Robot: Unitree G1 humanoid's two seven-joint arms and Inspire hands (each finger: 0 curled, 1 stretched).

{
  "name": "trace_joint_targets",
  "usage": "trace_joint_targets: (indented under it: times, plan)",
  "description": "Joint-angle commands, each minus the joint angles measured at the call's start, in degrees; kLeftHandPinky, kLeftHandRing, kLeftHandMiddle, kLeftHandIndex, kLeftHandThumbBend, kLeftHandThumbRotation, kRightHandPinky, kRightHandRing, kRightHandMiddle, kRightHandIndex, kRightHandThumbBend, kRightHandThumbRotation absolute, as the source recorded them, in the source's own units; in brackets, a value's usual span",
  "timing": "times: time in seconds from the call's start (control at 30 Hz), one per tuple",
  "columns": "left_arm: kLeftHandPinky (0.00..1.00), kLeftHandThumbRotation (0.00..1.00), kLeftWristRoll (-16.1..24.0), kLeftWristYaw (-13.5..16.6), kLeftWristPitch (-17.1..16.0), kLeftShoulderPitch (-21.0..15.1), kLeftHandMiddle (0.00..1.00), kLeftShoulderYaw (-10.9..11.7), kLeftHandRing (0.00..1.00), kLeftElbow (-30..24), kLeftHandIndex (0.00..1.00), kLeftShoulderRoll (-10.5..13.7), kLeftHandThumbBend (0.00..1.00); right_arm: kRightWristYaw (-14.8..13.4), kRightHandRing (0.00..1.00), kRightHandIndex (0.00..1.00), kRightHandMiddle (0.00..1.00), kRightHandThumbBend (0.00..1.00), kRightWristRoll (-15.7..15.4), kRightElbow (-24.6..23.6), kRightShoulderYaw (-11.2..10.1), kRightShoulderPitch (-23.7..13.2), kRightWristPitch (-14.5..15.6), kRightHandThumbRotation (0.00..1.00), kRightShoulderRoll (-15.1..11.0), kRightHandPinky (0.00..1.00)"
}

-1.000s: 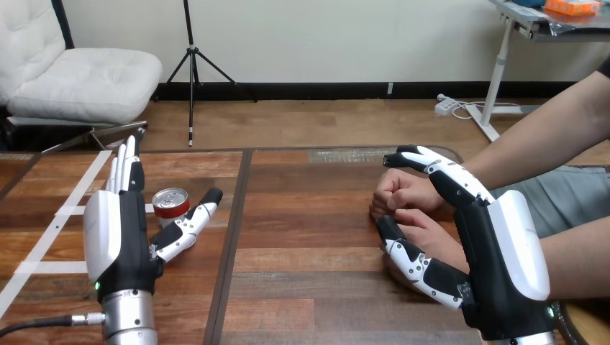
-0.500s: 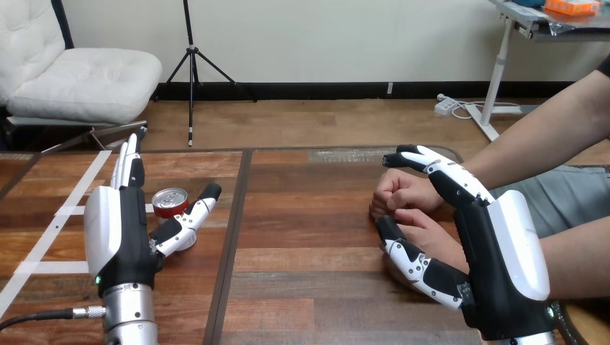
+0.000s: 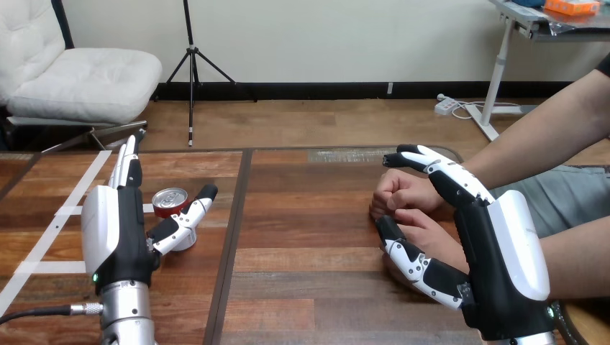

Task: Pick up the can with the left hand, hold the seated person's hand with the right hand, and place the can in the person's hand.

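A red can (image 3: 170,202) with a silver top stands upright on the left half of the wooden table (image 3: 309,237). My left hand (image 3: 115,233) stands beside it, open. Its fingers (image 3: 128,167) point straight away from me at the can's left, and its thumb (image 3: 184,218) reaches across the can's near side. The person's two hands lie at the right: a fist (image 3: 401,192) and, nearer me, the other hand (image 3: 428,231). My right hand (image 3: 503,251) is open around them, with its fingers (image 3: 439,169) over the fist's wrist and its thumb (image 3: 413,262) along the near hand's front.
White tape strips (image 3: 68,210) cross the table's left part. A dark seam (image 3: 234,223) divides the table between the can and the person's hands. The person's forearms (image 3: 547,140) come in from the right edge.
My left hand and forearm have drifted slightly to the left, the thumb staying by the can. The can, my right hand and the person's hands have not moved.
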Motion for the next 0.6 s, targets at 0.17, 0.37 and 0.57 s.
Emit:
trace_joint_targets:
  times: [0.17,0.37,0.57]
  plan:
    - [0.85,0.45,-0.9,-0.6,0.4,-5.1,0.95,-0.6,0.93,1.6,0.94,1.4,0.73,-0.3,0.84,0.74,0.83,0.39,-0.1,-0.4,-0.3,-2.6,-0.8,0.0,-0.7,0.84]
    - [0.84,0.46,-1.2,-1.3,0.7,-5.2,0.95,-0.8,0.92,1.7,0.93,1.5,0.73,-0.2,0.84,0.74,0.83,0.39,0.1,-0.5,-0.3,-2.5,-0.7,0.0,-0.7,0.84]
    - [0.83,0.46,-1.1,-1.7,0.8,-5.3,0.94,-0.9,0.91,1.9,0.92,1.6,0.73,-0.1,0.84,0.74,0.83,0.39,0.1,-0.7,-0.5,-2.3,-0.3,0.0,-0.6,0.84]
